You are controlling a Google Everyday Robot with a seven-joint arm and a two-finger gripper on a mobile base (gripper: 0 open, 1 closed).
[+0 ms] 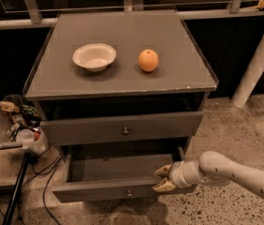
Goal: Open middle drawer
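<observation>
Claw [157,180]: low right of the view, at the right end of the middle drawer [99,190]. Its two tan fingers [163,171] are parted just enough to straddle the top edge of the front panel, one inside the box and one over the face. It appears to be pinching that panel.

Middle drawer: lowest front in view. It stands well out from the carcass, with the shallow grey box bare inside.

Handling (judgement): a stiff wooden box, moderate weight, not fragile. The painted face looks smooth, so a pinch could slip. The small round knob [129,193] at centre is the natural hold. The edge grip is off-centre and may rack the drawer sideways, so pull straight.

Upper drawer front [122,128]: above and behind, with its own knob and a dark gap over it.

Left: a clear bin [1,137] of oddments.

Desk [179,74] top: a white bowl [94,56] and an orange [148,60], apart from each other.

Writing: no brand, label or legible text anywhere.
</observation>
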